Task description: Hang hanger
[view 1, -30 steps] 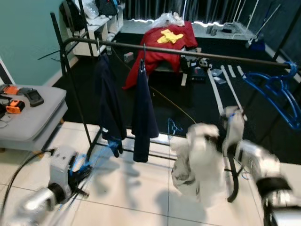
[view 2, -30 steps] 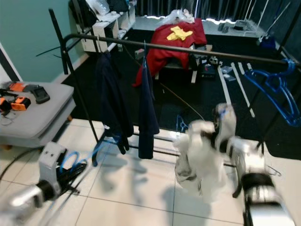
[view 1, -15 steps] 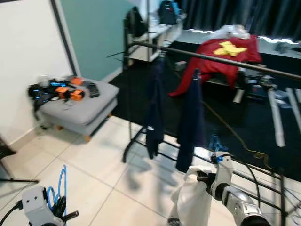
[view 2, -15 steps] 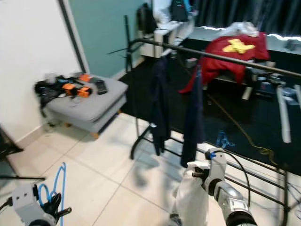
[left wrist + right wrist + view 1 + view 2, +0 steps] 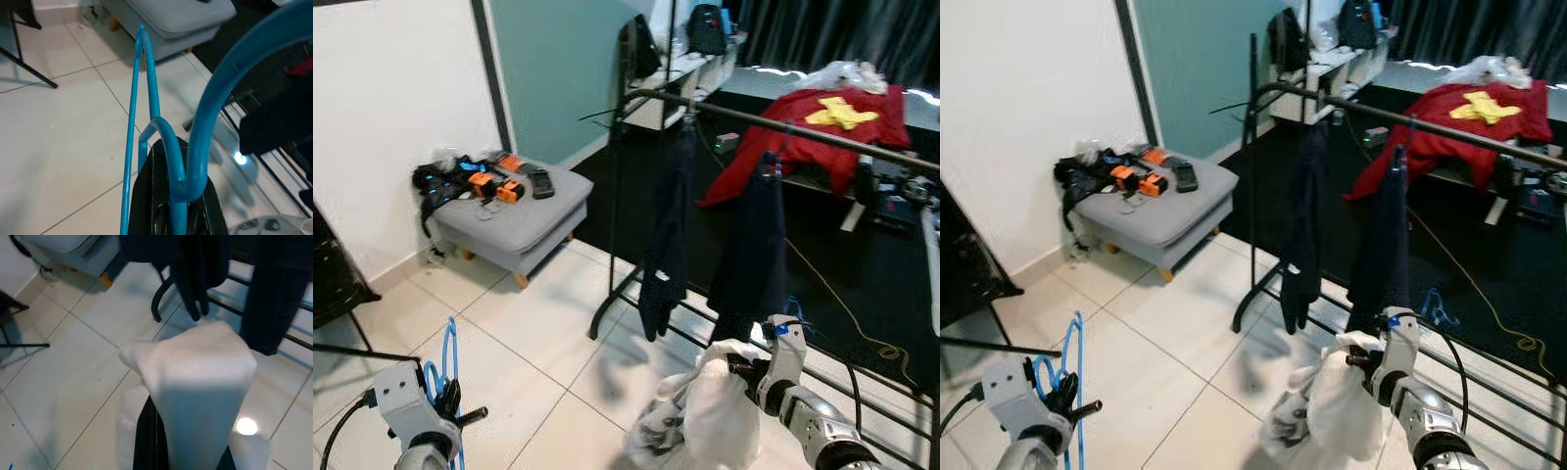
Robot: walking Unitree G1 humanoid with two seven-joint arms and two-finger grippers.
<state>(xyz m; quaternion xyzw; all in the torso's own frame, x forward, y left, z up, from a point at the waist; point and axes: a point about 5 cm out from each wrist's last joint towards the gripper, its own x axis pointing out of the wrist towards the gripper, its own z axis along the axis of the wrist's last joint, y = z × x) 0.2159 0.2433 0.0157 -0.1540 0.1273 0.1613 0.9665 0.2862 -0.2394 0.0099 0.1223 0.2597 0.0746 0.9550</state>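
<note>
My left gripper (image 5: 448,409) is low at the near left, shut on a blue plastic hanger (image 5: 447,354) that stands up from its fingers. In the left wrist view the blue hanger (image 5: 146,93) sits clamped between the black fingers (image 5: 146,205). At the near right, my right gripper (image 5: 740,370) is shut on a white garment (image 5: 703,419) that droops to the floor. The right wrist view has the white garment (image 5: 200,382) draped over that gripper. Beyond the right gripper stands a black clothes rack (image 5: 803,129) with two dark garments (image 5: 666,225) (image 5: 752,245) hanging on it.
A grey ottoman (image 5: 524,223) with orange and black tools sits by the white wall to the left. Dark furniture (image 5: 331,294) juts in at the left edge. A red cloth (image 5: 783,157) lies on a bench behind the rack. White tiles lie between me and the rack's base bars.
The whole view has swung left, so the rack now sits to the right and the ottoman and wall have come in. Both grippers keep their hold; the white garment hangs lower.
</note>
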